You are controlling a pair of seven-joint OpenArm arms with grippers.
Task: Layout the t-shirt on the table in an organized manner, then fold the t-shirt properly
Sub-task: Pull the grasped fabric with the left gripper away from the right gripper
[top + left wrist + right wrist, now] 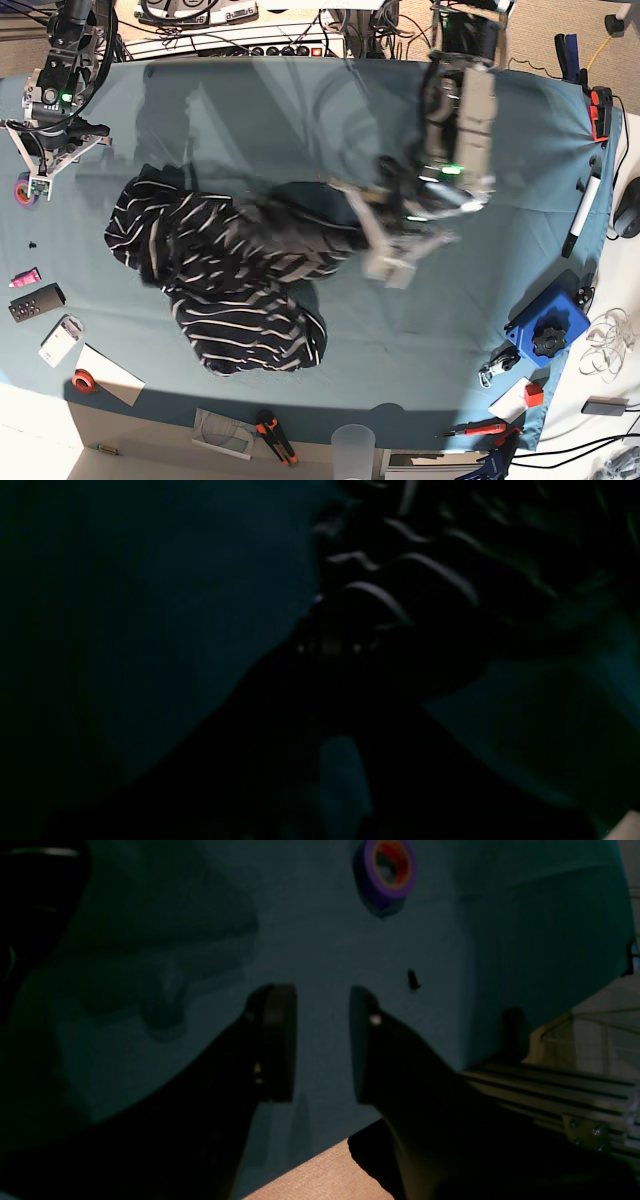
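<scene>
A: Where does the t-shirt (220, 275) lie?
B: Crumpled left of centre on the table (300, 110); my left gripper (385, 262), clamped, pinches its right edge.
A: And farther off?
B: My right gripper (322, 1040) stands parted, empty, near purple tape (386, 871).

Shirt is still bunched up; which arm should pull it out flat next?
Left, probably. The left claw is already shut on the t-shirt at its edge. The right claw hangs open over bare table, away from the cloth.
</scene>
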